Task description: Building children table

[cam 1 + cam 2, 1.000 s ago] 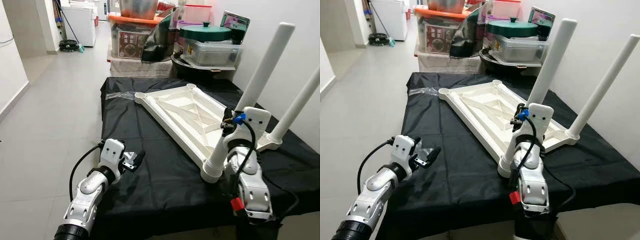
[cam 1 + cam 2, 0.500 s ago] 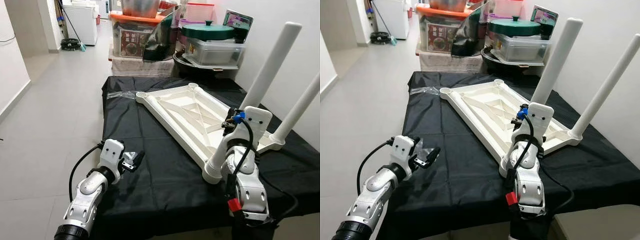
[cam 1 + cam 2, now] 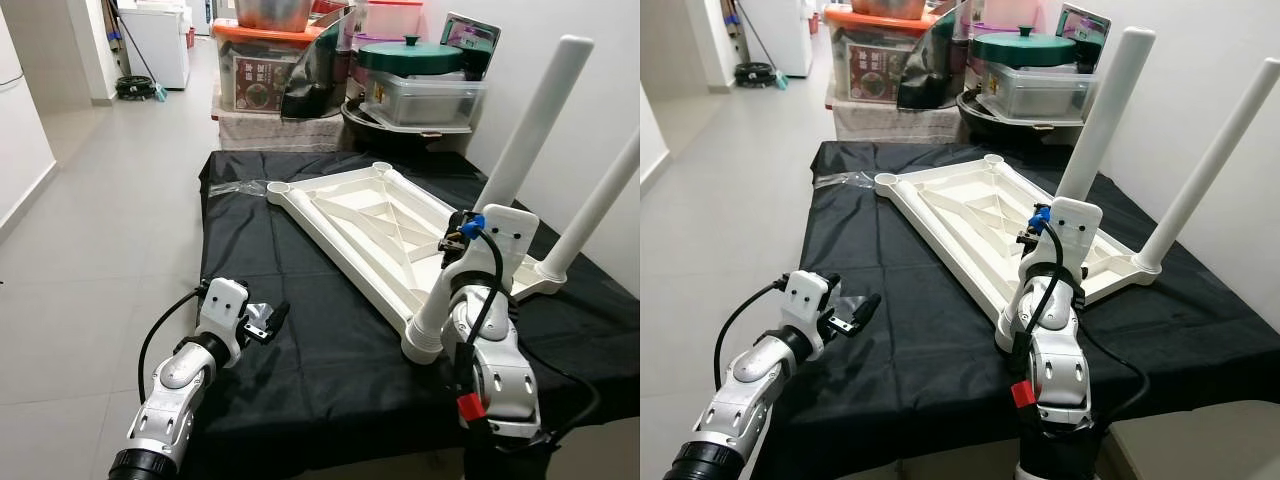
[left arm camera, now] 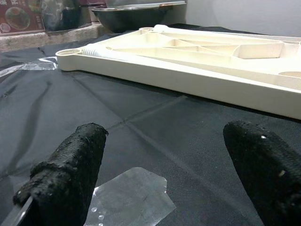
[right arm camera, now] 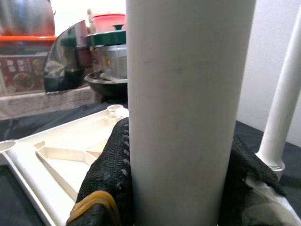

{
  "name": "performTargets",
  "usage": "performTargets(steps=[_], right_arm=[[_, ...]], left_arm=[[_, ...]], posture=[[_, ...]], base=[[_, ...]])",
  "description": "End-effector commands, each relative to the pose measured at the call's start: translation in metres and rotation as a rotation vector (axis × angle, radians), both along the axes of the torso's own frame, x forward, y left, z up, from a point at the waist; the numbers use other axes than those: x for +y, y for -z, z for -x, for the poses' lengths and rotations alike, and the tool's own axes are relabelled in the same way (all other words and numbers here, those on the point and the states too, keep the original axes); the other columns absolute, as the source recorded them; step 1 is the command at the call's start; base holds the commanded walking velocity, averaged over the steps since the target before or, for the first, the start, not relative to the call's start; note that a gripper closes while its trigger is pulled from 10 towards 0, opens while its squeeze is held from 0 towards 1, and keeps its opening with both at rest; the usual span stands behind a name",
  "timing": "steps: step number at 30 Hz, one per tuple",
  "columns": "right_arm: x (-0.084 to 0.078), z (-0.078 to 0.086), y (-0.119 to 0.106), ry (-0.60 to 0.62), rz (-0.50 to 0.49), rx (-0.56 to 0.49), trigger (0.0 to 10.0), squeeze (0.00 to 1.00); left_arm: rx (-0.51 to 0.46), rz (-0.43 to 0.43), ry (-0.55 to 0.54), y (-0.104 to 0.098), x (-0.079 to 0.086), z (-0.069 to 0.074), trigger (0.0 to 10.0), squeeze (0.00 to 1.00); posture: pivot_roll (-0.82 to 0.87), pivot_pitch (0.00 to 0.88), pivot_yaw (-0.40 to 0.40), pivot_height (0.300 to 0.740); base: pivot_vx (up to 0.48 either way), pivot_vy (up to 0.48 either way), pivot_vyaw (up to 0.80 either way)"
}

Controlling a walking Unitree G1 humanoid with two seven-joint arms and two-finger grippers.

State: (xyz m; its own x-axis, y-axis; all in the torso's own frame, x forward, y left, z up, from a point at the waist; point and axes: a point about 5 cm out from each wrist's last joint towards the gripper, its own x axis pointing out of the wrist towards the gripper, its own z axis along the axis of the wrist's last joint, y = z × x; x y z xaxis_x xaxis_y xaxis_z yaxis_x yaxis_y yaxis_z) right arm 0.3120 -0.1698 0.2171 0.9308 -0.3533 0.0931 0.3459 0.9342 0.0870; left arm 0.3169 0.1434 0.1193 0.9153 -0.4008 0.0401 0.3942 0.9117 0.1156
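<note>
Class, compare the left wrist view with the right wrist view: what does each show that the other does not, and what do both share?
Left wrist view alone: the open left gripper over the black cloth, with a clear plastic scrap below it. Right wrist view alone: the right gripper shut on a white table leg, a second leg standing beyond, and a green lid. Both share the upturned white tabletop and the stored pots behind it.

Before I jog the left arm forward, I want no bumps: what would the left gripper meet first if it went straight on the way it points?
Probably the long side rail of the upturned white tabletop. The left gripper is open, low over the black cloth, though depth is unclear.
</note>
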Motion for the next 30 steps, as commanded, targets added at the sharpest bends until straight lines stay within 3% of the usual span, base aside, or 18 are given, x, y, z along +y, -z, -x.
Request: performTargets(steps=[1,15,16,17,22,23,30], right_arm=[[-0.005,0.001,0.037,0.001,-0.041,0.201,10.0,0.0],[-0.005,0.002,0.026,-0.024,-0.046,0.174,10.0,0.0],[-0.005,0.002,0.025,-0.026,-0.041,0.173,10.0,0.47],[-0.005,0.002,0.024,-0.027,-0.036,0.171,10.0,0.58],[-0.007,0.002,0.02,-0.025,-0.03,0.162,10.0,0.53],[-0.008,0.002,0.017,-0.024,-0.026,0.153,10.0,0.25],[-0.008,0.003,0.014,-0.026,-0.028,0.146,10.0,0.32]], left_arm=[[-0.002,-0.011,0.01,0.001,-0.002,0.0,10.0,0.0],[0.001,-0.009,0.008,0.002,-0.001,0.0,10.0,0.0],[0.001,-0.009,0.009,0.002,-0.001,0.0,10.0,0.0],[0.001,-0.009,0.009,0.002,-0.001,0.0,10.0,0.0],[0.001,-0.009,0.013,0.002,-0.002,-0.001,10.0,0.0],[0.002,-0.009,0.017,0.002,-0.003,-0.001,10.0,0.0],[0.002,-0.009,0.019,0.002,-0.003,-0.002,10.0,0.0]], posture=[[0.0,0.0,-0.088,0.74],[-0.01,0.0,-0.09,0.74],[-0.01,0.0,-0.09,0.74],[-0.01,0.0,-0.09,0.74],[-0.02,0.0,-0.082,0.74],[-0.02,0.0,-0.081,0.74],[-0.02,0.0,-0.081,0.74]], base=[[0.0,0.0,0.0],[0.0,0.0,0.0],[0.0,0.0,0.0],[0.0,0.0,0.0],[0.0,0.0,0.0],[0.0,0.0,0.0],[0.0,0.0,0.0]])
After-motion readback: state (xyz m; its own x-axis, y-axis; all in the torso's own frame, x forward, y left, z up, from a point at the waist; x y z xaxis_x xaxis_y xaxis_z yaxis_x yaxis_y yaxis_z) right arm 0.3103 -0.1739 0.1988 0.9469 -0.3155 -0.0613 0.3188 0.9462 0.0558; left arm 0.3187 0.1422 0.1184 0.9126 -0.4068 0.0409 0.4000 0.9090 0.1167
